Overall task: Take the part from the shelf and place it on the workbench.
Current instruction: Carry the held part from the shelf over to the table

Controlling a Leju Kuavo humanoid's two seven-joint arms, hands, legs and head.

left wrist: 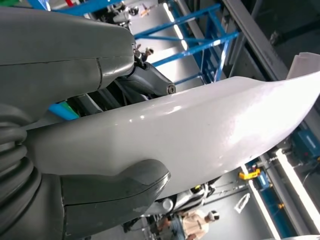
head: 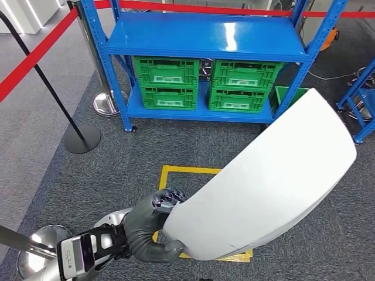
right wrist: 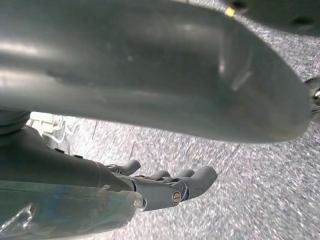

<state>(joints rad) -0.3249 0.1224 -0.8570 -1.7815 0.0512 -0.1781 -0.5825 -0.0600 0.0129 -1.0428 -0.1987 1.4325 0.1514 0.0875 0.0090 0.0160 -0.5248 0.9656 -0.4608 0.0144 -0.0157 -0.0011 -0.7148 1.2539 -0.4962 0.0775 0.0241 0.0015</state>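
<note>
Left hand (head: pixel 159 225) grips a large white curved panel (head: pixel 269 181) | panel hangs before the blue shelf (head: pixel 208 36) | right hand (right wrist: pixel 177 182): empty, fingers over open floor

A workshop floor: blue steel shelving (head: pixel 208 38) with green crates (head: pixel 167 82) (red barrier belts (head: pixel 37 52) nearby).

White part (head: pixel 269 181) hides the left hand's fingers (head: pixel 170 199); right hand out of head view
</note>
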